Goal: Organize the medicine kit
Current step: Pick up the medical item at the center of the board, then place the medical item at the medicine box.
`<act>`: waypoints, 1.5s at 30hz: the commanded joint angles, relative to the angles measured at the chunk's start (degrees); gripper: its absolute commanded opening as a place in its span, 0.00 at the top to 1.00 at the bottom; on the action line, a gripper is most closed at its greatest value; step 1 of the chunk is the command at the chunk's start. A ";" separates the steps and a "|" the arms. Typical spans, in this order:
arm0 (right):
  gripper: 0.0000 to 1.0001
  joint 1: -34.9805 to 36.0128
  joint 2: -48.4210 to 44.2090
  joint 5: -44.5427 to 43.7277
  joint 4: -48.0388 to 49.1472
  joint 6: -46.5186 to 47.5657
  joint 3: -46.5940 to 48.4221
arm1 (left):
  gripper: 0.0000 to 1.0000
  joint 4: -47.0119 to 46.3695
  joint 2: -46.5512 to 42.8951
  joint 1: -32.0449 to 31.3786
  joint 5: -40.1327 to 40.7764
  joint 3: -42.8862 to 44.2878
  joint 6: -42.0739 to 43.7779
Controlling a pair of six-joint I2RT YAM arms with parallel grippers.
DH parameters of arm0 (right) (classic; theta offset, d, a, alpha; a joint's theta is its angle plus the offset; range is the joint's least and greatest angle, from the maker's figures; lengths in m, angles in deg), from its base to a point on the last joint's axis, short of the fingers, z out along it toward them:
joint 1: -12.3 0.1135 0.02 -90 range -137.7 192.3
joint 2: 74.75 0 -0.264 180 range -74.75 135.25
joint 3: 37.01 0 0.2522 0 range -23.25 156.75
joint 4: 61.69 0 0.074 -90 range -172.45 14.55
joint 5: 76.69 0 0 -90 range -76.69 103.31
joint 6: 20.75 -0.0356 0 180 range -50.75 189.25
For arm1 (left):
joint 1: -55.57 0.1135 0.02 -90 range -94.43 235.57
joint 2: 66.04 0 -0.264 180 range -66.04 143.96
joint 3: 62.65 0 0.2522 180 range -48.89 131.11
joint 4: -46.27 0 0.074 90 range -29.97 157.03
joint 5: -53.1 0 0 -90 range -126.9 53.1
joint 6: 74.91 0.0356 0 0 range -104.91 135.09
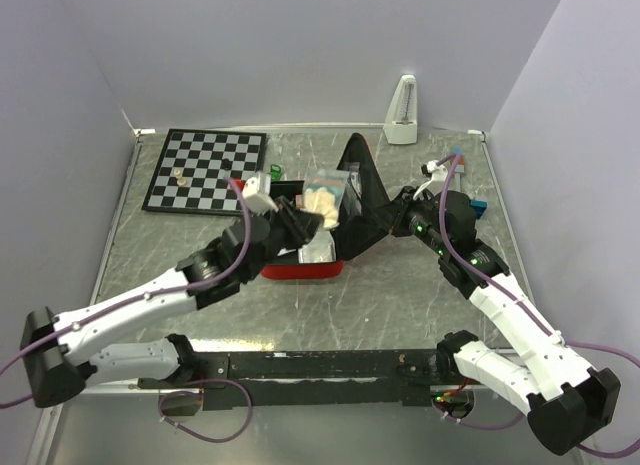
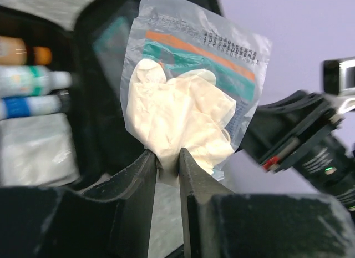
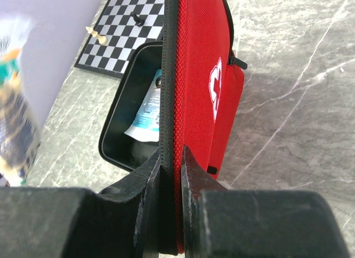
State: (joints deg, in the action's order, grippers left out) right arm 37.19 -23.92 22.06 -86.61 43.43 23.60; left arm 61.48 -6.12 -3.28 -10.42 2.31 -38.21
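Both my grippers were pinching: left gripper held a glove packet above the kit mid-table; right gripper clamped its lid upright. Tubes and, I think, gauze already lay inside; the packet was not yet stowed, nor the kit zipped.

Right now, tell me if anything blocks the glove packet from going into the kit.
Nothing visible does: the right fingers hold the lid upright, and the glove packet hangs above the open medicine kit.
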 commanded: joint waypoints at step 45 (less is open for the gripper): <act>0.86 1.84 -1.08 7.07 -10.73 -0.46 0.17 | 0.79 -44.18 30.95 13.15 -31.13 3.20 -39.08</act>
State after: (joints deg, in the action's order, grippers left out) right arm 37.21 -24.84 22.96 -88.40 43.43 23.66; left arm 15.37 22.44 9.75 -41.39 1.02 -75.69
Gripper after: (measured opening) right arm 0.204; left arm 0.208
